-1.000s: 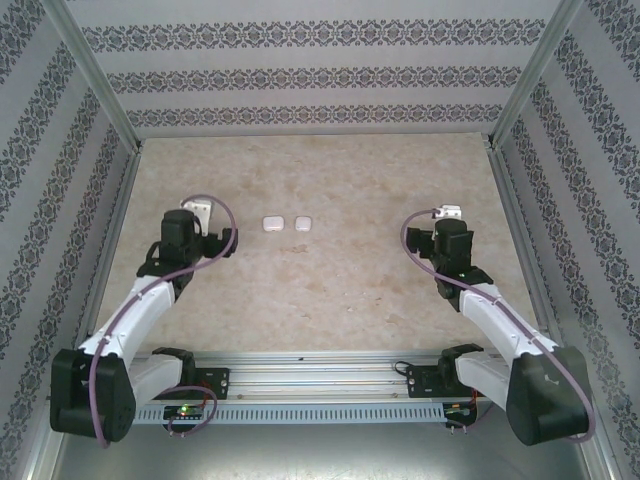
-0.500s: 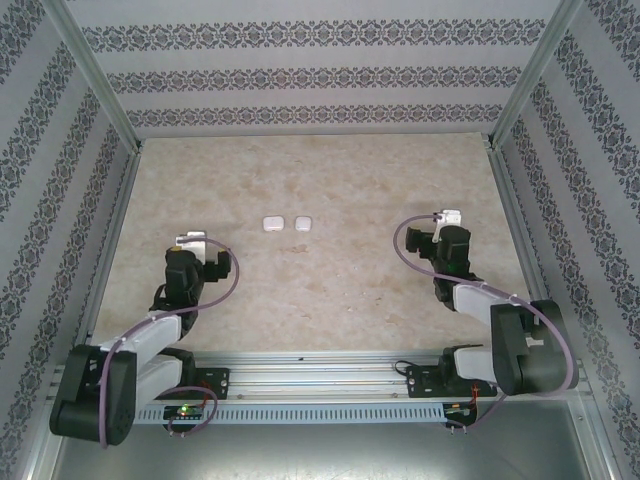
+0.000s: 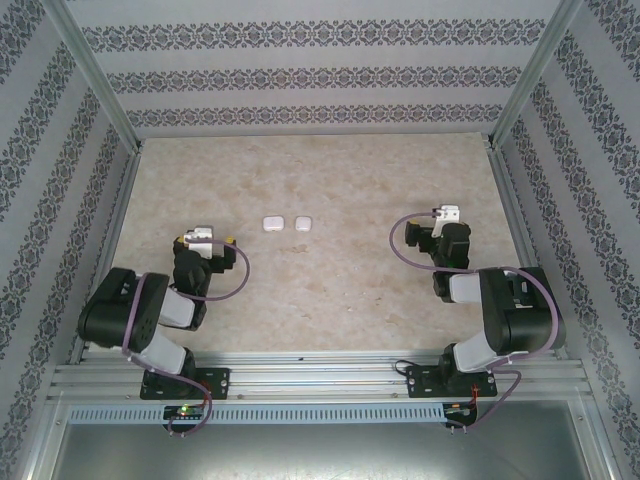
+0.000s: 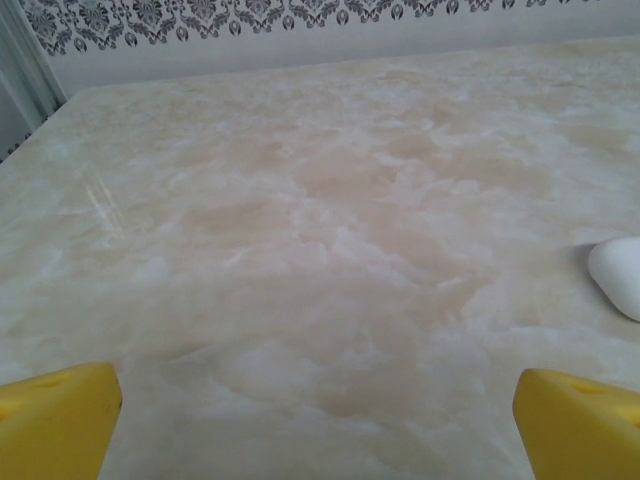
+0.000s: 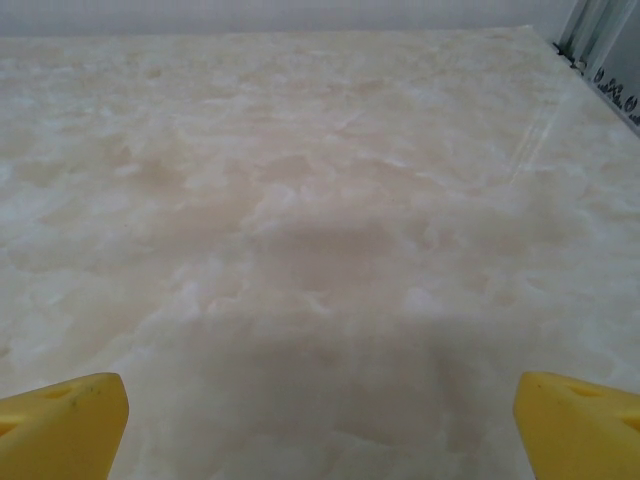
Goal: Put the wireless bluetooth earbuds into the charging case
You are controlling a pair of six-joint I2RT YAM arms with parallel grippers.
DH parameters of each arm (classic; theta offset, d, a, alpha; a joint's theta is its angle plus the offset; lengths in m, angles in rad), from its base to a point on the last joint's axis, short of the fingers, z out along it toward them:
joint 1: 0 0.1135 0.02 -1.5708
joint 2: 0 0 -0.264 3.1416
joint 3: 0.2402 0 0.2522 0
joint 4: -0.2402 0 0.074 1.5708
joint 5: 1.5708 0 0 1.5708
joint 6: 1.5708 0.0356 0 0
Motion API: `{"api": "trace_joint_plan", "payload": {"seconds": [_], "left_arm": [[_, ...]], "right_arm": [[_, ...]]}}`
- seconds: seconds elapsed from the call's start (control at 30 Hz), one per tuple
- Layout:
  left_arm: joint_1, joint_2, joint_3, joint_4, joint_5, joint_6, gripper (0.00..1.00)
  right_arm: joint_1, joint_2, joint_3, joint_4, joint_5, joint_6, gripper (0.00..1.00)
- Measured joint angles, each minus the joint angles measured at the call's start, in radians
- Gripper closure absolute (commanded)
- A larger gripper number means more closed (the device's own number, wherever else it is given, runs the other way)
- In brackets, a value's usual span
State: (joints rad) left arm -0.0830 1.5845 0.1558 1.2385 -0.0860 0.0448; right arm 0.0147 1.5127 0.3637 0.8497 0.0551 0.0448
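1. The earbuds are too small to pick out. The two white cases (image 3: 271, 223) lie side by side at mid-table (image 3: 340, 290), lids seemingly down; the buds may be inside, but I cannot tell.
2. Risk: a wide, hard pinch on a smooth case could skate it across the table, or a bud could pop loose and roll.
3. The cases lie between the claws, well apart from both and nearer the left.
4. The left claw (image 3: 204, 238) is released and empty; so is the right claw (image 3: 447, 213).
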Motion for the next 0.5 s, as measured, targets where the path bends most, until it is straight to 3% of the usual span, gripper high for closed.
{"api": "trace_joint_plan", "payload": {"seconds": [0.5], "left_arm": [[0.0, 0.015, 0.141, -0.088, 0.007, 0.012, 0.0]], "right_arm": [[0.001, 0.0, 0.004, 0.008, 0.0, 0.0, 0.02]]}}
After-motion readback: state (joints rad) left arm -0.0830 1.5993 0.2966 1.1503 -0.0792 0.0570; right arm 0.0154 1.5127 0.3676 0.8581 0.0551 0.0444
